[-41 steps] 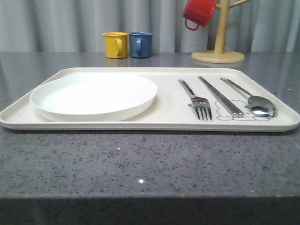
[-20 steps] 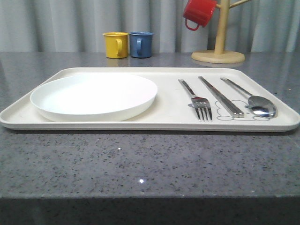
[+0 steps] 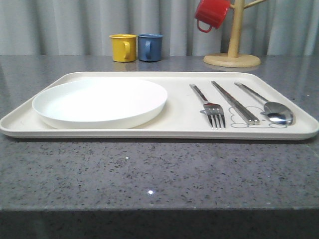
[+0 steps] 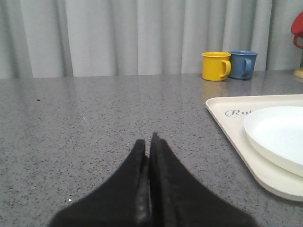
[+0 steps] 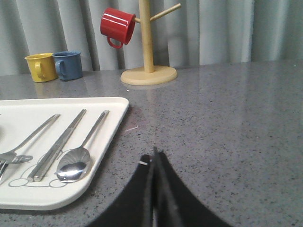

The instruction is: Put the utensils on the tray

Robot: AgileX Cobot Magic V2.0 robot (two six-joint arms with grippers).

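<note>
On the tray [image 3: 179, 130], at 3 o'clock of the plate [image 3: 99, 102], we see fork [image 3: 208, 105], chopsticks [image 3: 234, 102], spoon [image 3: 266, 105]. Left gripper [image 4: 148, 142] and right gripper [image 5: 154, 156] closed, empty, over bare counter [image 3: 149, 174] beside tray edges.

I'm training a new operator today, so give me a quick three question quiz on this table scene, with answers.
1. True or false: the silver metal fork lies on the cream rectangular tray.
2. What hangs on the wooden mug tree: A red mug, B yellow mug, C blue mug?
3. Which utensil lies between fork and silver oval-bowled spoon?

Key: 1 true. 2 A, the red mug. 3 the slim silver chopsticks.
</note>
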